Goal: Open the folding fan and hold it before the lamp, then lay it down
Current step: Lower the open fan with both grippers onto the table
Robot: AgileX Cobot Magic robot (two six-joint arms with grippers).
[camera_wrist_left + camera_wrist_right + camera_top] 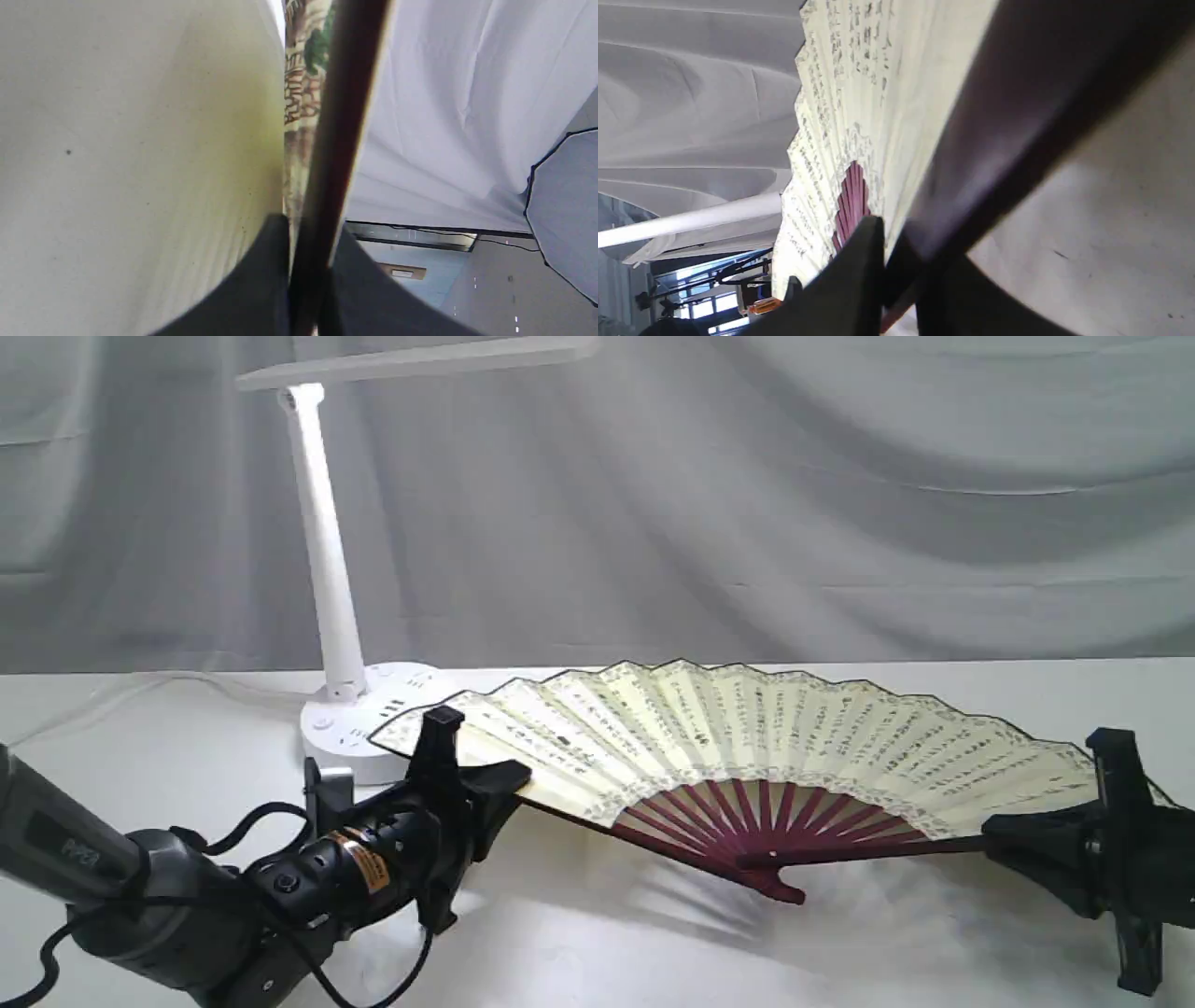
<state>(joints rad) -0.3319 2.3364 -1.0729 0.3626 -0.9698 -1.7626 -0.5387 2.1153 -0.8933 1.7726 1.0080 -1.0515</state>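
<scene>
The folding fan (747, 737) is spread wide, its cream leaf with black calligraphy arching low over the white table (597, 943), maroon ribs meeting at a pivot near the table. My left gripper (485, 784) is shut on the fan's left guard (336, 140), just in front of the lamp's round base (373, 719). My right gripper (1008, 835) is shut on the right guard (1017, 116). The white lamp (322, 541) stands at the back left, its bar head (411, 362) at the top of the view. The fan's leaf (859, 93) shows in the right wrist view.
A grey draped cloth (747, 504) hangs behind the table. The lamp's white cord (140, 695) trails left from the base. My left arm (187, 896) lies low across the front left corner.
</scene>
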